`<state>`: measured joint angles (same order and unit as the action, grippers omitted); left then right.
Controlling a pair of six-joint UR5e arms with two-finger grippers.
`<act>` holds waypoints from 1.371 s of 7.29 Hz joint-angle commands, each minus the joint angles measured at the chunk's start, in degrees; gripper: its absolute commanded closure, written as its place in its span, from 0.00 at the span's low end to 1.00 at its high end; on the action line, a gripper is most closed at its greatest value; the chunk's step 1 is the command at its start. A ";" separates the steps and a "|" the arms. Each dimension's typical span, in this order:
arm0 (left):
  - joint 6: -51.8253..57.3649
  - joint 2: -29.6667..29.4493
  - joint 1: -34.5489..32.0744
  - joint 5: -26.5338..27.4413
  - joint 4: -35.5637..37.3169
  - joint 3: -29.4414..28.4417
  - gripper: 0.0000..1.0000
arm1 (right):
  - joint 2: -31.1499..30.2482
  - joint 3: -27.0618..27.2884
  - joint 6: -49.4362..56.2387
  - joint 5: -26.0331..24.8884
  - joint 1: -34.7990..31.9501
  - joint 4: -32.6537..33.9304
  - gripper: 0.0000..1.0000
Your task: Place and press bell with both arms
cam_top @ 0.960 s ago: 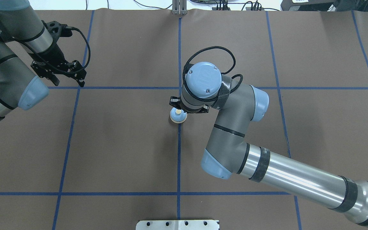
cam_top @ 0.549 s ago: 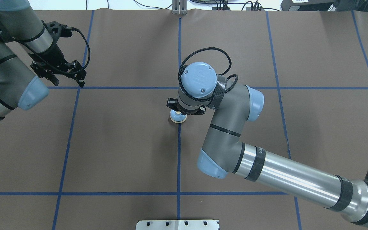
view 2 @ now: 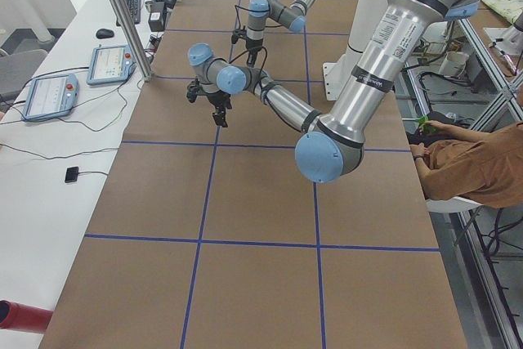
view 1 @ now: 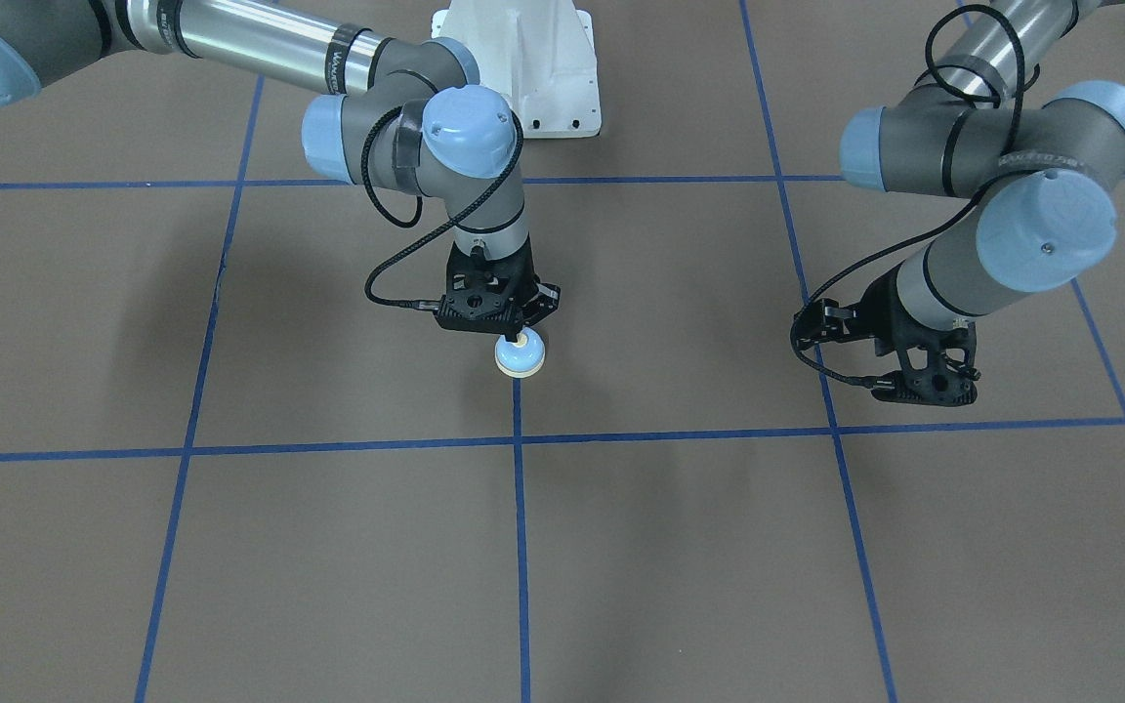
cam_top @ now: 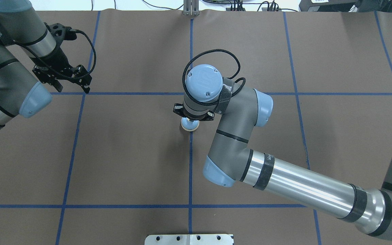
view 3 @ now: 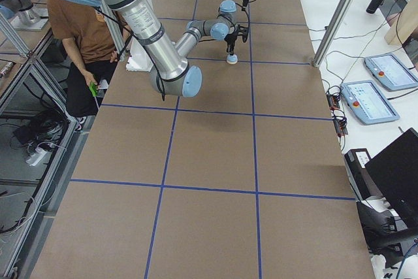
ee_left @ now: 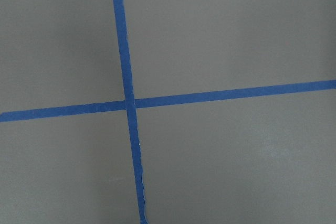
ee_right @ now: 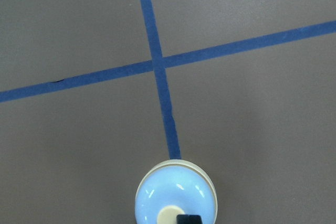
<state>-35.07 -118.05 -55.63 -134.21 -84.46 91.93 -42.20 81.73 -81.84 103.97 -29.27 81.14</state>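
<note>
In the overhead view the right arm (cam_top: 284, 183) stretches from lower right to centre, right gripper (view 1: 520, 336) pointing straight down, fingers together. The left gripper (cam_top: 74, 90) hangs spread wide at upper left.

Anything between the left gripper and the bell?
No: overhead, from left gripper to bell there's only brown table cover with blue tape lines.

Item: right arm (cam_top: 237, 136). I log its wrist and elbow shifted toward the robot's left over the desk (cam_top: 114, 153) since a second ago.
Item: right claw (view 1: 516, 334). Now over the bell (cam_top: 190, 126); earlier it was offset toward the robot's right.
Item: cream button (ee_right: 169, 215). Previously open to the overhead camera, now covered there by the wrist and claw.
</note>
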 commanded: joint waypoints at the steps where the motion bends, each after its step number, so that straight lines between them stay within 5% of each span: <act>1: 0.00 0.01 0.00 0.08 0.00 0.00 0.04 | 0.71 -1.82 0.19 0.00 0.09 -0.36 1.00; 6: 0.00 -0.08 0.00 0.00 0.00 0.09 0.04 | 1.24 -0.62 0.36 3.66 -1.22 -0.72 1.00; 7: 0.00 -0.08 -0.09 0.00 0.00 0.00 0.04 | -4.41 6.18 0.71 9.78 -5.41 -0.46 1.00; 9: 0.09 0.01 -0.44 0.00 0.00 0.44 0.04 | -20.56 21.82 4.29 13.08 -12.36 -0.37 1.00; 10: 1.57 1.58 -0.61 0.00 -0.09 1.48 0.04 | -28.12 25.46 12.76 15.18 -16.22 -0.37 1.00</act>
<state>-34.67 -117.70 -56.04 -134.23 -84.48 92.52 -60.76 100.96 -76.67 116.65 -40.78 80.75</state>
